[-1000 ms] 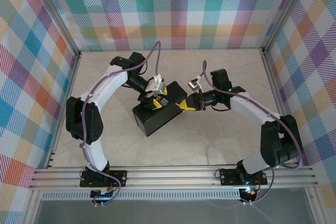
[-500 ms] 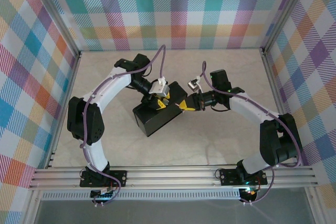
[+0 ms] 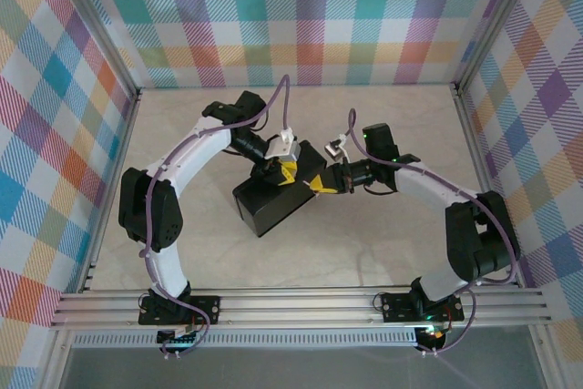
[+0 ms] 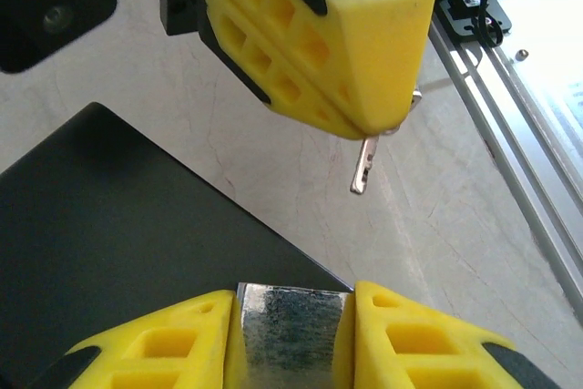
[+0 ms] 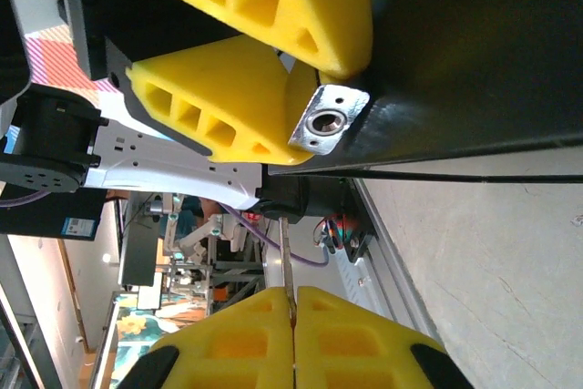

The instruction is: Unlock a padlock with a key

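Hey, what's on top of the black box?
The padlock, pinched in the left end effector, hangs over the box. Yellow fingers cover its shackle and any contact underneath.

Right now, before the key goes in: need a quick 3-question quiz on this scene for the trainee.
1. True or false: the key is already inserted in the padlock.
2. Which side grips the key? A) left B) right C) neither
3. Fill in: the left pincer is closed on the ____.

Answers:
1. False. The key hangs clear of the padlock, with a gap between them.
2. B. The right pincer pinches it, blade sticking out.
3. padlock
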`<action>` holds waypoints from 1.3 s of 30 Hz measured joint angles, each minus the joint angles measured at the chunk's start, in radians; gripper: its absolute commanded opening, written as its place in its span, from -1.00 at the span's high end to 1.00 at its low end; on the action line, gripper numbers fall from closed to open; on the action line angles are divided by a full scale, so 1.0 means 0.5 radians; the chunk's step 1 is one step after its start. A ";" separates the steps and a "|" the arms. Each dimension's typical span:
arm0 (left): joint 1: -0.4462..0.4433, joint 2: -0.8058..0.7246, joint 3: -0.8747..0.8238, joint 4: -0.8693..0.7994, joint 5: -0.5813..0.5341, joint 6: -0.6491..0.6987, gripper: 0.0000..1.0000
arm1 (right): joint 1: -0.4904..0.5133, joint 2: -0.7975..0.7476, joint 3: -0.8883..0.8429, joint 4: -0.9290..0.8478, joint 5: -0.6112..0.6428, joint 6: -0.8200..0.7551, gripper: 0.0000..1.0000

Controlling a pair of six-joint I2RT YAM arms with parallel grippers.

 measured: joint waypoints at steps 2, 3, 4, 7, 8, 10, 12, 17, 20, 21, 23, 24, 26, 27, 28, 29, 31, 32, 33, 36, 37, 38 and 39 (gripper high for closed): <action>-0.008 0.000 -0.002 0.024 -0.002 -0.041 0.45 | 0.000 0.042 0.031 -0.021 -0.022 -0.041 0.89; -0.011 0.000 -0.002 0.032 -0.002 -0.060 0.45 | 0.000 0.072 0.060 -0.037 -0.034 -0.066 0.89; -0.014 0.000 -0.002 0.039 -0.004 -0.081 0.46 | 0.000 0.107 0.096 -0.060 -0.048 -0.096 0.90; -0.021 0.000 -0.005 0.066 -0.005 -0.128 0.45 | -0.004 0.194 0.191 -0.133 -0.080 -0.197 0.90; -0.021 -0.001 -0.011 0.083 -0.002 -0.142 0.45 | -0.013 0.217 0.221 -0.173 -0.092 -0.237 0.90; -0.022 -0.006 -0.027 0.108 0.005 -0.153 0.45 | -0.024 0.254 0.276 -0.249 -0.110 -0.311 0.91; -0.022 -0.018 -0.043 0.132 0.001 -0.163 0.45 | -0.039 0.289 0.326 -0.313 -0.130 -0.372 0.92; -0.026 -0.027 -0.056 0.153 -0.005 -0.186 0.45 | -0.056 0.375 0.423 -0.460 -0.155 -0.495 0.92; -0.026 -0.037 -0.072 0.180 -0.008 -0.198 0.45 | -0.066 0.391 0.451 -0.560 -0.162 -0.563 0.93; -0.026 -0.040 -0.078 0.187 -0.007 -0.200 0.45 | -0.066 0.391 0.455 -0.593 -0.165 -0.584 0.93; -0.026 -0.049 -0.087 0.198 -0.008 -0.201 0.45 | -0.066 0.391 0.461 -0.659 -0.177 -0.632 0.93; -0.026 -0.050 -0.092 0.206 -0.006 -0.202 0.45 | -0.066 0.391 0.462 -0.689 -0.179 -0.651 0.93; -0.026 -0.051 -0.095 0.222 -0.002 -0.203 0.45 | -0.066 0.391 0.469 -0.764 -0.184 -0.703 0.93; -0.026 -0.051 -0.095 0.230 -0.003 -0.207 0.44 | -0.066 0.391 0.478 -0.797 -0.185 -0.729 0.93; -0.026 -0.051 -0.096 0.232 -0.003 -0.208 0.44 | -0.066 0.391 0.488 -0.829 -0.185 -0.752 0.93; -0.026 -0.051 -0.097 0.233 -0.002 -0.208 0.44 | -0.066 0.391 0.497 -0.855 -0.185 -0.774 0.93; -0.026 -0.052 -0.098 0.233 -0.002 -0.208 0.44 | -0.066 0.391 0.509 -0.892 -0.189 -0.800 0.93; -0.026 -0.052 -0.098 0.234 -0.002 -0.209 0.44 | -0.066 0.391 0.513 -0.906 -0.192 -0.811 0.93; -0.026 -0.053 -0.098 0.234 -0.001 -0.209 0.44 | -0.065 0.391 0.517 -0.913 -0.192 -0.818 0.93; -0.026 -0.057 -0.111 0.249 0.007 -0.216 0.44 | -0.062 0.400 0.531 -0.940 -0.192 -0.839 0.93; -0.026 -0.061 -0.120 0.261 0.010 -0.225 0.44 | -0.062 0.408 0.542 -0.954 -0.190 -0.842 0.94; -0.026 -0.065 -0.130 0.275 0.014 -0.235 0.44 | -0.062 0.418 0.554 -0.961 -0.189 -0.846 0.94; -0.026 -0.070 -0.139 0.287 0.017 -0.240 0.44 | -0.062 0.425 0.562 -0.966 -0.189 -0.846 0.94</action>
